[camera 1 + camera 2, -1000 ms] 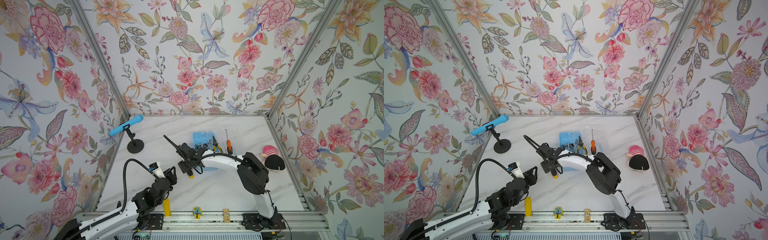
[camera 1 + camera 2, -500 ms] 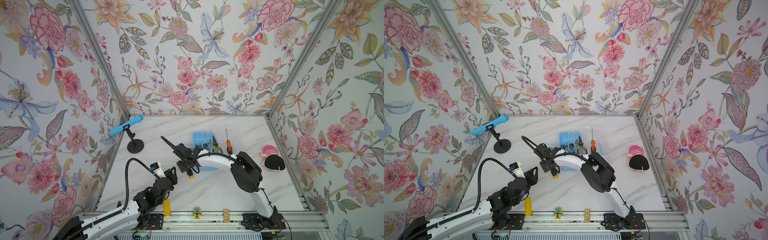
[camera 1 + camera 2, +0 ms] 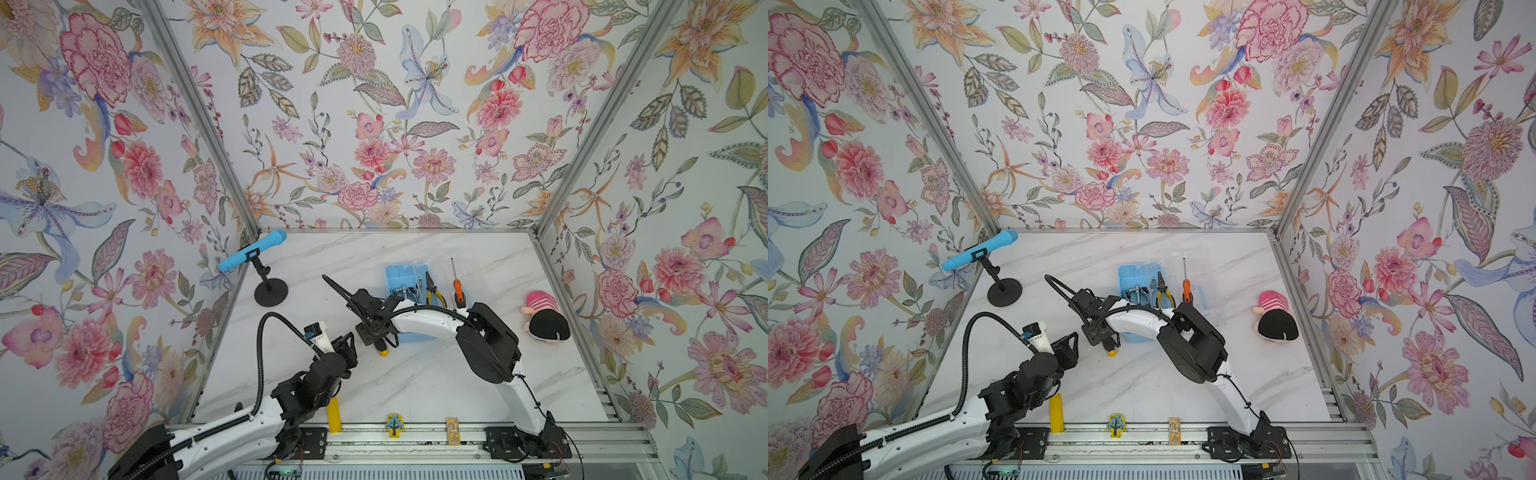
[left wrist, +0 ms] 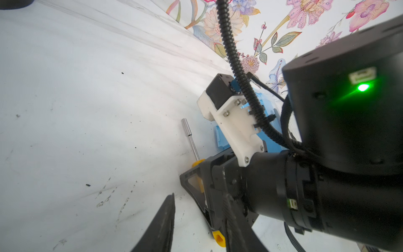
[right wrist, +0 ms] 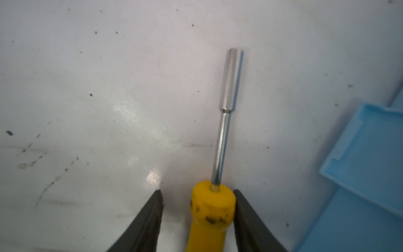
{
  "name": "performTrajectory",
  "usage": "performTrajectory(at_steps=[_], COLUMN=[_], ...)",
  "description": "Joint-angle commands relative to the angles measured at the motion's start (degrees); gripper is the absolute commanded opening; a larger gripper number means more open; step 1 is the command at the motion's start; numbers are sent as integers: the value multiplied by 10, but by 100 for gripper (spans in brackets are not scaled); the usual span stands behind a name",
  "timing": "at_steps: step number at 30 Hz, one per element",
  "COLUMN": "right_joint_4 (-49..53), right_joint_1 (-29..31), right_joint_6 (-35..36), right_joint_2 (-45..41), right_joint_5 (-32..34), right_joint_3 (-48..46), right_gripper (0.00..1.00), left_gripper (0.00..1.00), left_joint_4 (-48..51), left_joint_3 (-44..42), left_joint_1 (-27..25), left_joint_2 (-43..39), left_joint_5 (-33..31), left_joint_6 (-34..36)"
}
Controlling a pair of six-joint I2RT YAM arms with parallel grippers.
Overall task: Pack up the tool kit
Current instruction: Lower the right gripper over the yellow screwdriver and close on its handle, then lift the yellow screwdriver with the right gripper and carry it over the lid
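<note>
**Yellow screwdriver (image 5: 212,216), lying flat on the table between the fingers of the right gripper (image 5: 198,192).**
The handle is sitting in half-parted jaws, with one finger (image 5: 242,209) touching it and the other standing just off, so no grip is holding yet. The steel shaft is pointing straight ahead of the gripper, in line with its reach. The light-blue box (image 5: 366,174) is lying just outside the touching finger. The left gripper (image 3: 348,347), jaws parted and empty, is hovering near the handle's butt, though the right arm is nearer. The white marbled table (image 3: 415,382) is carrying everything, and floral walls are closing in on three sides.
</note>
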State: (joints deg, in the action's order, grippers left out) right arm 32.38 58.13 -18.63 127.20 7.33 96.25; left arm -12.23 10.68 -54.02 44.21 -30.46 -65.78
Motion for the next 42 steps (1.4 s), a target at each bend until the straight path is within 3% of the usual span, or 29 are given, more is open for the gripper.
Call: performTrajectory(at_steps=[1,3,9,16,20,26,34,39,42], right_joint_4=[42,42,41,33,21,1,53,64,63], right_joint_1=[-6,-6,-8,-21,-36,-74,-226,-322,-347], right_joint_6=[-5,-4,-2,11,9,6,72,113,125], right_joint_2=[15,10,-9,-46,-82,-195,-366,-430,-446], right_joint_5=[3,-1,-11,-53,-94,-105,-55,-20,8], right_joint_3=[-5,-4,0,21,26,-2,-84,-159,-194], right_gripper=[49,48,32,0,0,0,0,0,0], left_gripper=[39,39,39,39,39,39,40,40,39], left_joint_4=[-17,-17,3,4,13,22,-35,-92,-108], left_joint_3=[18,19,35,68,101,151,215,239,250], left_joint_1=[-1,-2,-1,-1,-1,-1,7,29,31], left_joint_2=[1,-3,-19,-16,-11,-4,108,186,219], left_joint_5=[-7,-9,-16,2,15,25,45,94,103], left_joint_6=[17,19,34,59,84,115,171,185,195])
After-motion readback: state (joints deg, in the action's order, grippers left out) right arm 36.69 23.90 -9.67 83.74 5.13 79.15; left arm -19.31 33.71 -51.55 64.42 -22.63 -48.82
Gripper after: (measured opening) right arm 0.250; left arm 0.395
